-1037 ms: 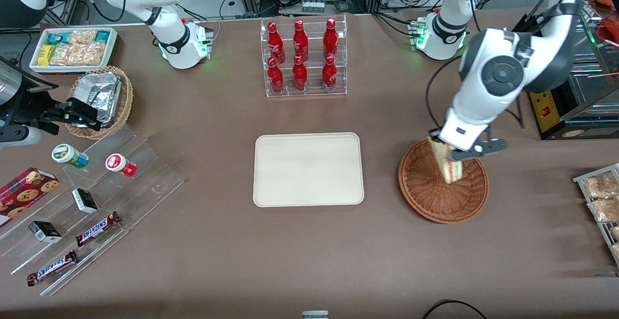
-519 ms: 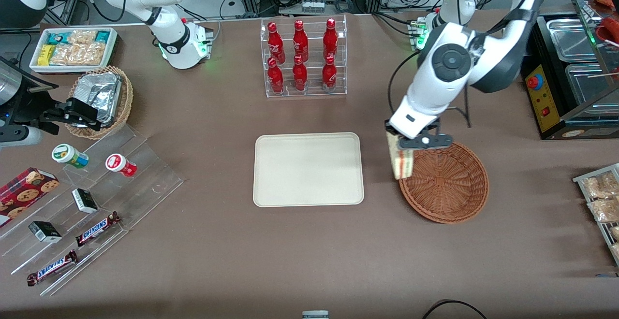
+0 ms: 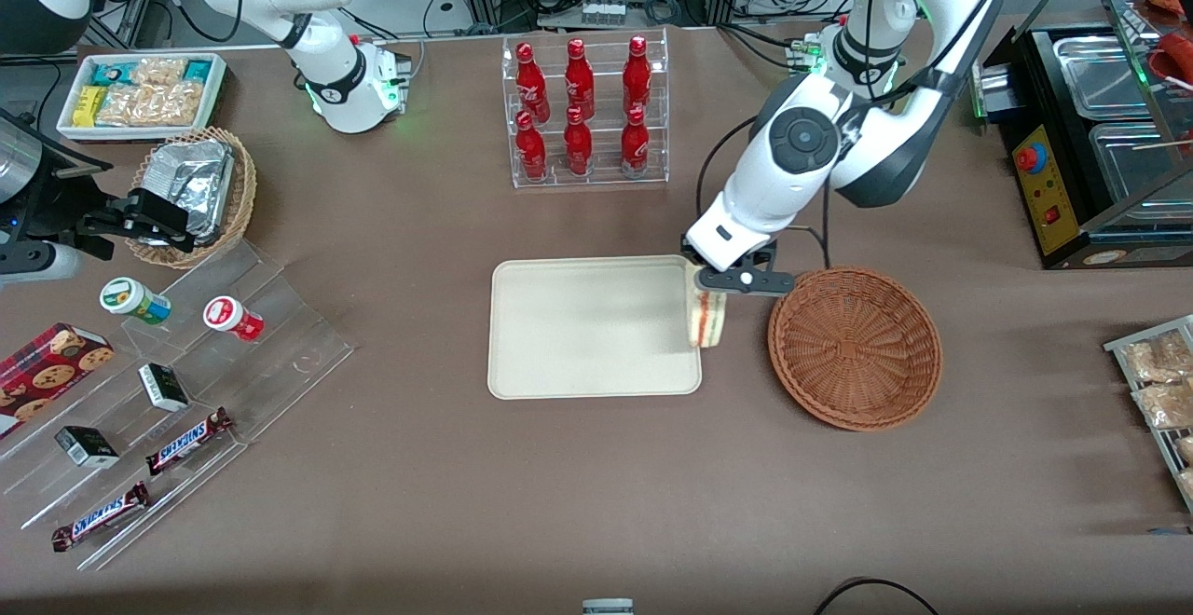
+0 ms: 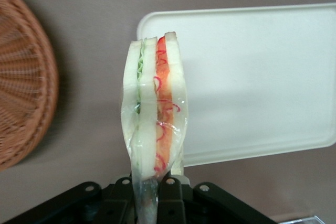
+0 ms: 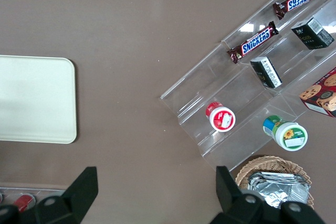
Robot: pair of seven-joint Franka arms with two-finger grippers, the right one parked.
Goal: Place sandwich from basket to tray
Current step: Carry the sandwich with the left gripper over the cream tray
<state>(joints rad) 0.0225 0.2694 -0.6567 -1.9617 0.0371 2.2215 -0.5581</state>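
My left gripper (image 3: 710, 281) is shut on the sandwich (image 3: 707, 319), a wrapped wedge of white bread with red, orange and green layers, and holds it in the air over the tray's edge nearest the basket. In the left wrist view the sandwich (image 4: 155, 114) hangs pinched between the gripper (image 4: 153, 190), over that same edge of the tray. The cream tray (image 3: 587, 326) lies at mid-table and shows in the left wrist view (image 4: 262, 77) too. The reddish-brown wicker basket (image 3: 855, 347) stands beside the tray toward the working arm's end, with nothing in it; its rim (image 4: 23, 87) shows in the left wrist view.
A clear rack of red bottles (image 3: 583, 112) stands farther from the front camera than the tray. A tan foil basket (image 3: 193, 194), a snack bin (image 3: 140, 93) and an acrylic stand with snack bars (image 3: 177, 410) lie toward the parked arm's end. Packets on a rack (image 3: 1156, 391) lie at the working arm's end.
My left gripper has lifted the sandwich out of the basket and carried it sideways from over the basket to over the tray's edge. The basket now holds nothing.
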